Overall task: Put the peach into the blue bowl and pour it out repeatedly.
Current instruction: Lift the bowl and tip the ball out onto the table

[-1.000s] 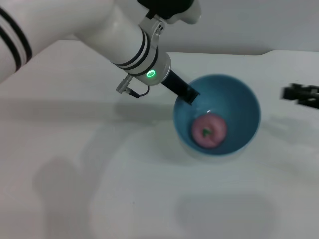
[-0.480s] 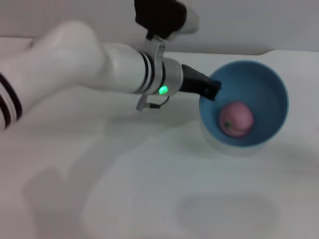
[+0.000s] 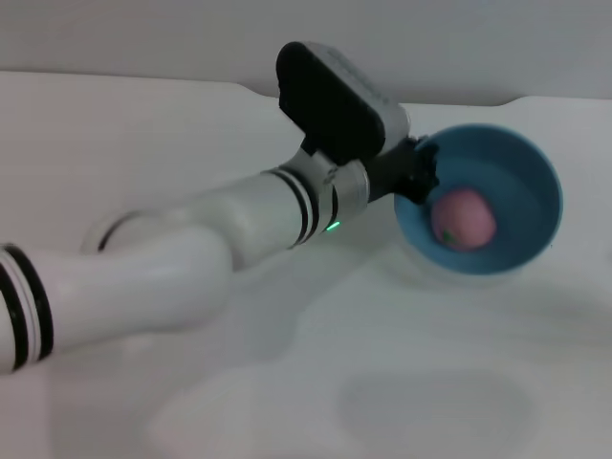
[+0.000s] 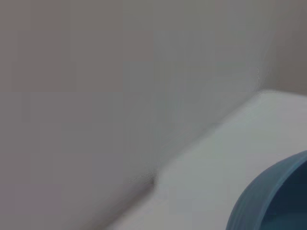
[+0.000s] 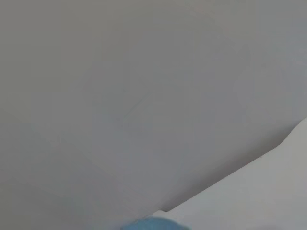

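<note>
The blue bowl (image 3: 512,182) is lifted and tilted toward me at the right of the head view. The pink peach (image 3: 464,219) lies inside it against the lower wall. My left gripper (image 3: 418,177) is shut on the bowl's left rim, with the arm stretched across from the left. The bowl's outer rim also shows in the left wrist view (image 4: 268,196), and a sliver of it shows in the right wrist view (image 5: 153,224). My right gripper is not in view.
The white table (image 3: 287,382) runs under the arm and bowl. Its back edge meets a grey wall (image 3: 143,38) with a step in the edge at upper right. A faint round shadow lies on the table near the front.
My left arm has swung right and rolled over, carrying the bowl up and right and tilting it more. The peach has rolled to the lower wall. The dark object at the right edge has left view.
</note>
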Available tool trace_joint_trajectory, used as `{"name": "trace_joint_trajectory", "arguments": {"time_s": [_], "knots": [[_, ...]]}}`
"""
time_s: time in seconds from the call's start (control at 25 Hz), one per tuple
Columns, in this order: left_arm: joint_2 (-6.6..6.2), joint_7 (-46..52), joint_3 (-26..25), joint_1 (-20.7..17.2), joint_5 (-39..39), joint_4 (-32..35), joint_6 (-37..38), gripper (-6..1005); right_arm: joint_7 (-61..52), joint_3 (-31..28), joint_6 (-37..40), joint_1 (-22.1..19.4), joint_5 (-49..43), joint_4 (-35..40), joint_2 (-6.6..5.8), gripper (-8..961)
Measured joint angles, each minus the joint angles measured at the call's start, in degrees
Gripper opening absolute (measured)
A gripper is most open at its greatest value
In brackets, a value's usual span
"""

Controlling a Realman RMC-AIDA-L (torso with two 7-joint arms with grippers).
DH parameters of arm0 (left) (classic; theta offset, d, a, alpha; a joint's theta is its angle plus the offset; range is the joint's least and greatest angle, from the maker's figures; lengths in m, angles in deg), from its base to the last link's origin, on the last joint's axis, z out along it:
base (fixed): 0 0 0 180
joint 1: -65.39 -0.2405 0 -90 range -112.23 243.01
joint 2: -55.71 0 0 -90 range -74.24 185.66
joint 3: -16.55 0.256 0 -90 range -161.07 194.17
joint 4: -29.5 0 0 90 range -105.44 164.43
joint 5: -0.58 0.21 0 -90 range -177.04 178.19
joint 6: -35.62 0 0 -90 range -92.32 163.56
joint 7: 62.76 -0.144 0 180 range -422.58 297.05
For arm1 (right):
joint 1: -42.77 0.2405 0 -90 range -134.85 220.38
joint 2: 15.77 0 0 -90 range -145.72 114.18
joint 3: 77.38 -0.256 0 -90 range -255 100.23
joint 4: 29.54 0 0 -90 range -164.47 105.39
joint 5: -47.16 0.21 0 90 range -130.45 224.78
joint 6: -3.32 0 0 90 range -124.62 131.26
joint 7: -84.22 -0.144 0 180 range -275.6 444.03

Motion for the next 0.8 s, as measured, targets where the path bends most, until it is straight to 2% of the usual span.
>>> {"name": "trace_joint_trajectory", "arguments": {"time_s": [0.16,0.28,0.52,0.8], "knots": [[0.21,-3.65,9.07,-1.14,0.05,-2.25,-17.82,-2,-0.07,-0.02,-0.07,-0.02,0.08,-0.08,0.0,505],[0.23,-10.63,13.38,-1.58,-0.24,-2.68,-24.76,-2,-0.29,-0.05,-0.04,-0.05,0.11,-0.13,0.07,506],[0.24,-19.95,14.08,-1.61,-0.47,-4.56,-31.31,-2,-0.4,-0.06,0.0,-0.13,0.15,-0.37,0.15,506],[0.24,-21.37,15.41,-0.46,-0.46,-5.25,-30.63,-2,-0.42,-0.04,0.01,0.11,0.16,-1.62,0.17,506]]}}
